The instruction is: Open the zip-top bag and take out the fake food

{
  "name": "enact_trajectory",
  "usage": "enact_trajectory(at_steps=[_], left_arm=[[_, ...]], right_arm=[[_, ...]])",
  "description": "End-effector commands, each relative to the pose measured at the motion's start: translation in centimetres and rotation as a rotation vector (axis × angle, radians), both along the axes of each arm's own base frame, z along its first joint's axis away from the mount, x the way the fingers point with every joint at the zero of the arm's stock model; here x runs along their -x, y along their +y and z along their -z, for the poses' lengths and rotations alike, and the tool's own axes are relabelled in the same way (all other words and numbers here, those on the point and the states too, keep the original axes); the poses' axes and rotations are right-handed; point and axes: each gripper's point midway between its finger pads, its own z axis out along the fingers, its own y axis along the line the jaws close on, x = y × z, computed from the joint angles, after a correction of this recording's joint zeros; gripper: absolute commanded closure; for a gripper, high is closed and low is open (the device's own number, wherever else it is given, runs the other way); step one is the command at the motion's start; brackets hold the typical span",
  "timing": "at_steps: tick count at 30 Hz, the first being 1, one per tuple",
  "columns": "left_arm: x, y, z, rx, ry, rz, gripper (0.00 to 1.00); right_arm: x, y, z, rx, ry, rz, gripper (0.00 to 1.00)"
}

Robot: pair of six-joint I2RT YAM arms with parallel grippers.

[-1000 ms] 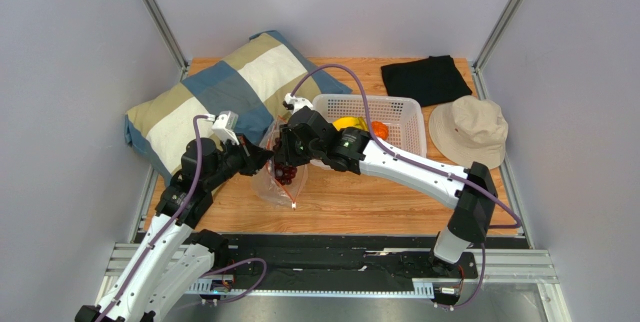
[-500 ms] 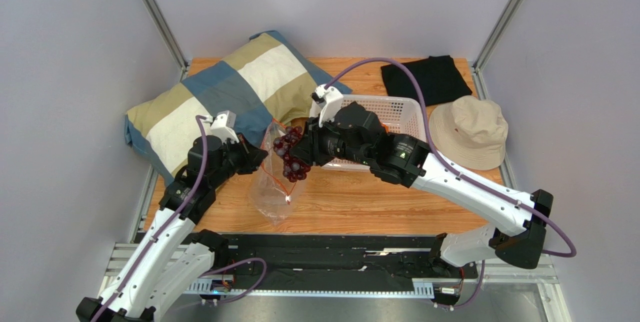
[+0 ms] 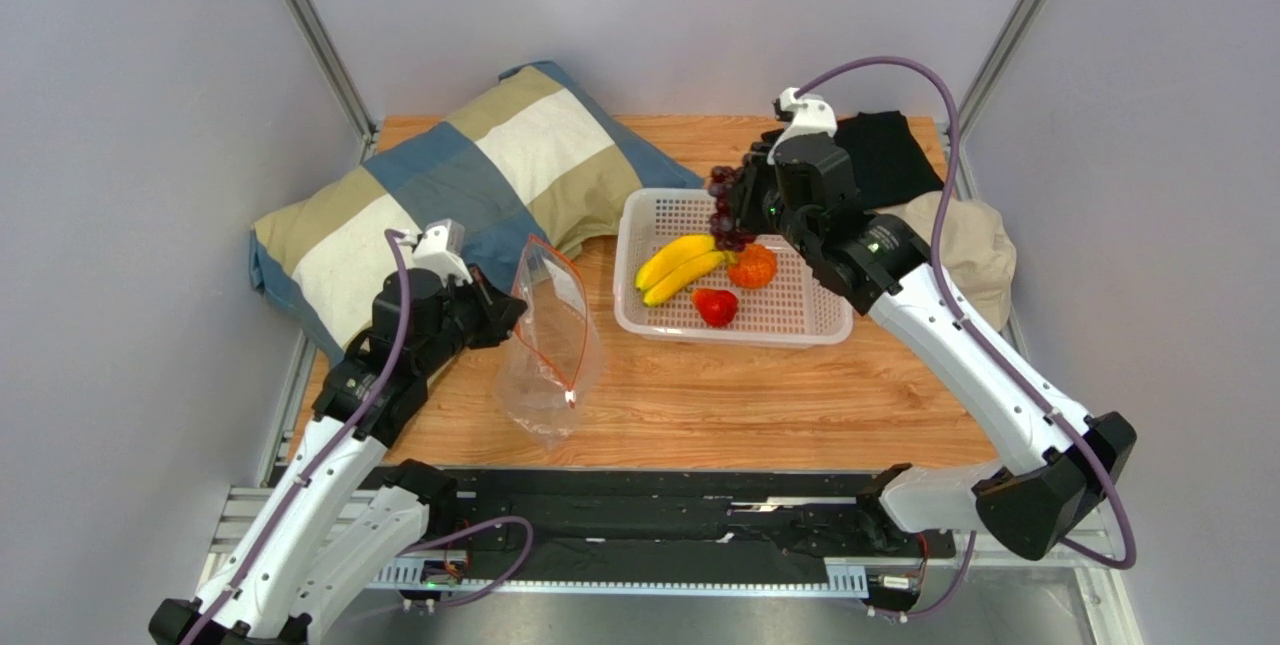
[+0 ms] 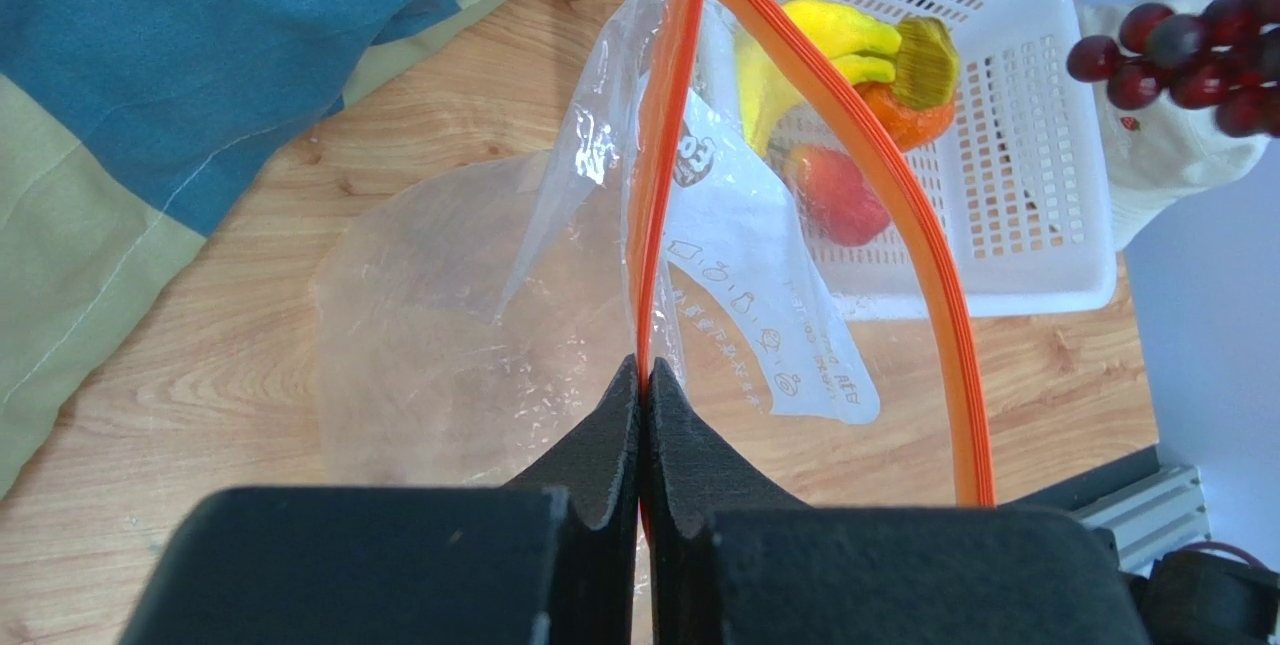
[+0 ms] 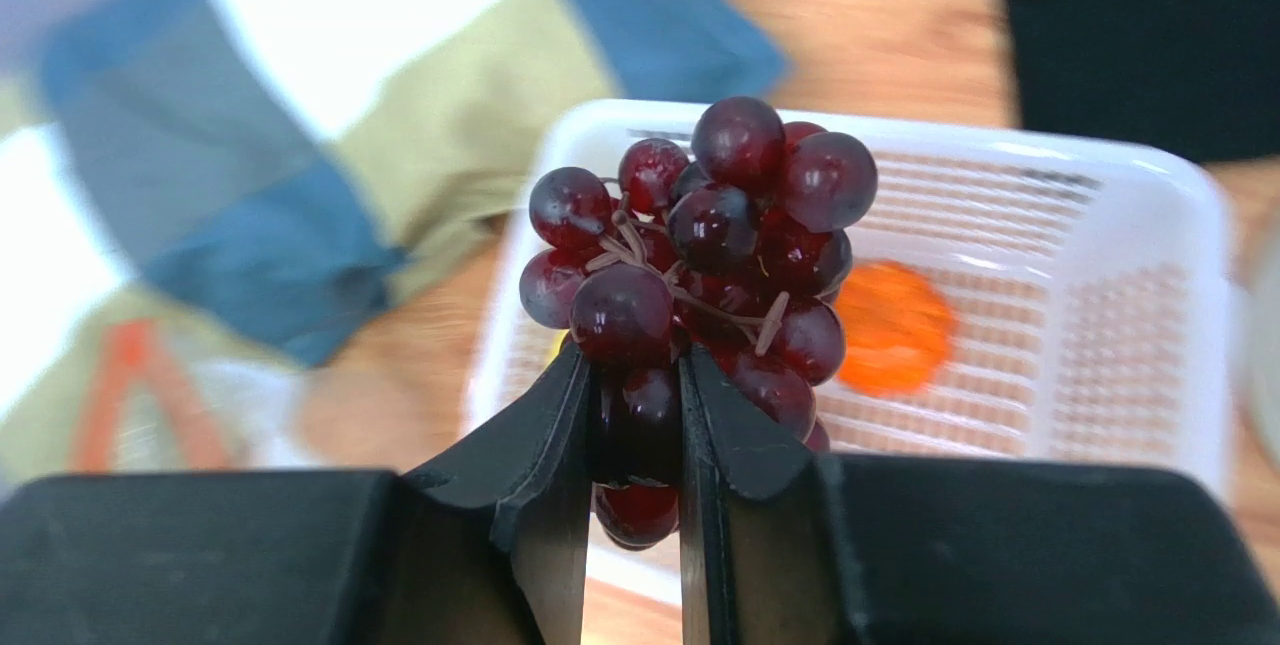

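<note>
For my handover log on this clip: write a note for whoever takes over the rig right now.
Left gripper: jaws shut on the zip-top bag at its orange zipper edge, holding it up with the mouth open.
Right gripper: jaws shut on the grape bunch, held in the air over the white basket.
Done: bag open and apparently empty; banana bunch, orange fruit and red fruit lie in the basket.
Still to do: lower and release the grapes, probably into the basket; then let go of the bag.
</note>
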Motion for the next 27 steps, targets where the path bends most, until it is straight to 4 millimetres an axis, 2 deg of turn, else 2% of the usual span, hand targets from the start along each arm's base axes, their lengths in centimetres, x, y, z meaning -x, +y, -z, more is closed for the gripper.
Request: enact_trajectory(at_steps=[1, 2, 3, 8, 11, 13, 16, 17, 19, 20, 21, 22, 23, 25, 26, 27], left_arm=[[-0.6, 0.1, -1.5, -0.012, -0.03, -0.009, 1.0], [-0.7, 0.0, -1.4, -0.007, -0.027, -0.004, 1.0], [-0.8, -0.1, -1.2, -0.008, -0.021, -0.004, 1.0], [-1.1, -0.4, -1.1, -0.005, -0.02, 0.005, 1.0], [-1.2, -0.9, -1.6, 0.0, -0.025, 0.031, 1.0], [-1.3, -1.1, -1.7, -0.002, -0.023, 0.045, 1.0], [-1.3, -1.4, -2.2, -0.002, -0.023, 0.062, 0.87], [-1.3, -1.4, -2.5, -0.002, -0.028, 0.066, 0.76], [-1.1, -1.5, -3.1, 0.0, -0.048, 0.078, 0.68], [-1.0, -1.7, -3.6, 0.006, -0.061, 0.092, 0.62], [-0.8, -1.7, -4.1, 0.011, -0.074, 0.098, 0.6], [-0.6, -1.8, -4.4, 0.011, -0.084, 0.109, 0.52], [-0.3, -1.9, -5.1, 0.019, -0.1, 0.128, 0.39], [0.1, -2.0, -5.7, 0.024, -0.116, 0.145, 0.3], [0.6, -2.3, -6.3, 0.033, -0.129, 0.171, 0.22], [1.0, -2.4, -6.9, 0.041, -0.146, 0.187, 0.21]], right_arm=[[-1.9, -6.4, 5.3, 0.16, 0.1, 0.191, 0.86], [-2.3, -7.4, 6.2, 0.161, 0.124, 0.211, 0.86], [-2.3, -7.9, 8.0, 0.175, 0.161, 0.217, 0.86], [-2.6, -9.2, 13.2, 0.219, 0.263, 0.268, 0.86], [-2.3, -9.9, 15.9, 0.252, 0.332, 0.303, 0.85], [-2.1, -10.3, 17.1, 0.273, 0.369, 0.315, 0.82], [-1.8, -10.5, 18.6, 0.307, 0.412, 0.316, 0.74], [-1.7, -10.5, 19.0, 0.312, 0.424, 0.315, 0.67], [-1.5, -10.4, 19.7, 0.321, 0.444, 0.308, 0.58], [-1.4, -10.5, 19.9, 0.326, 0.448, 0.306, 0.44], [-1.4, -10.6, 20.0, 0.332, 0.45, 0.307, 0.41], [-1.2, -10.7, 20.3, 0.344, 0.461, 0.307, 0.38], [-1.2, -10.8, 20.4, 0.348, 0.461, 0.308, 0.32], [-0.9, -10.9, 20.2, 0.35, 0.461, 0.305, 0.27], [-0.8, -11.0, 20.0, 0.349, 0.457, 0.304, 0.22], [-0.6, -11.1, 19.8, 0.35, 0.455, 0.305, 0.21]])
